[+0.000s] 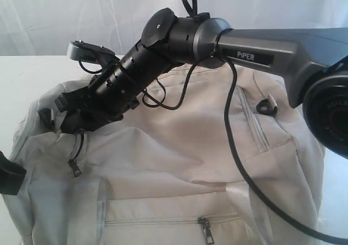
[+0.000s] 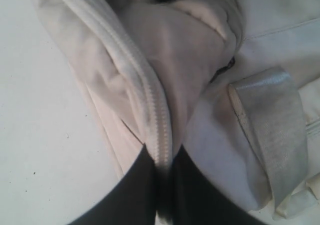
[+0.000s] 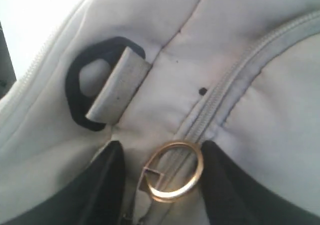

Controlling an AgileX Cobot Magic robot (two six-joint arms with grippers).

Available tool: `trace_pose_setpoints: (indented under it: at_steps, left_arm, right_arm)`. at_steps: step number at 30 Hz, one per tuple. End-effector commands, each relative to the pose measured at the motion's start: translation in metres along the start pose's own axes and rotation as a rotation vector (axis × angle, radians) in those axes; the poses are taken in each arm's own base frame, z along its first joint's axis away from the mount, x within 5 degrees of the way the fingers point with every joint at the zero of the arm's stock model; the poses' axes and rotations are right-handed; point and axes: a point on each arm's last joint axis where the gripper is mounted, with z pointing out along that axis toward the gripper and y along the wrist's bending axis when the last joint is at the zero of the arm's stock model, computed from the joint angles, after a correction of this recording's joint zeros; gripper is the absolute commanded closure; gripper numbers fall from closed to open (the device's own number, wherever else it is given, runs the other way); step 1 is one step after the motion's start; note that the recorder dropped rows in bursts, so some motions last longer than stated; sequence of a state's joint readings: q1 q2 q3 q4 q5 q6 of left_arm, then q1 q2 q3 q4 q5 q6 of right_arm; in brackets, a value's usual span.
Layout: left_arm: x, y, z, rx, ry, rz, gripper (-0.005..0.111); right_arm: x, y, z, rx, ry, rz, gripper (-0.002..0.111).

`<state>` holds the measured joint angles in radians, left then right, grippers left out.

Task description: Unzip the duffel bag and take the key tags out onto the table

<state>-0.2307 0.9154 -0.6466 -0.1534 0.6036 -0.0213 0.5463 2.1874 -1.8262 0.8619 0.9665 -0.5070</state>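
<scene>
The cream duffel bag (image 1: 179, 147) fills most of the exterior view and lies on the white table (image 1: 22, 76). My right gripper (image 3: 165, 177) reaches across to the bag's upper left end (image 1: 62, 114). Its jaws are open, with the gold ring zipper pull (image 3: 172, 172) between the fingers (image 3: 100, 185). The ring lies on the closed zipper (image 3: 240, 80). My left gripper (image 2: 162, 162) is shut on a fold of the bag's fabric with a zipper (image 2: 150, 100) running through it, at the bag's left edge (image 1: 10, 175). The key tags are out of view.
A black D-ring (image 3: 75, 95) with a webbing tab sits beside the ring pull. The right arm's black cable (image 1: 234, 136) hangs across the bag. A front pocket zipper pull (image 1: 205, 228) and a webbing strap (image 2: 275, 130) show. A white curtain hangs behind.
</scene>
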Motion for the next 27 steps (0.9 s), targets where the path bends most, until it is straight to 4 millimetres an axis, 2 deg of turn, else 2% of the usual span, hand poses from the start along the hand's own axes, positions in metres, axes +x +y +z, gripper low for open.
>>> trace_pose_setpoints:
  at_steps: [1,2,3,12,27]
  left_arm:
    - [0.006,-0.002,-0.001,0.015,0.04,-0.005,0.107]
    - [0.006,-0.002,-0.001,0.015,0.04,-0.005,0.107]
    - [0.006,-0.002,-0.001,0.015,0.04,-0.005,0.107]
    - [0.006,-0.002,-0.001,0.018,0.039,-0.008,0.107]
    - [0.006,-0.002,-0.001,0.018,0.039,-0.008,0.107]
  right_arm:
    - [-0.008,0.006,-0.004,-0.014,-0.043,-0.041,0.097]
    - [-0.011,0.007,-0.006,-0.011,-0.056,-0.05,0.105]
    - [-0.013,0.007,-0.007,-0.002,-0.073,-0.054,0.108]
    - [-0.029,0.007,-0.014,0.052,-0.192,-0.082,0.108]
    - [-0.044,-0.007,-0.016,0.187,-0.367,-0.132,0.108]
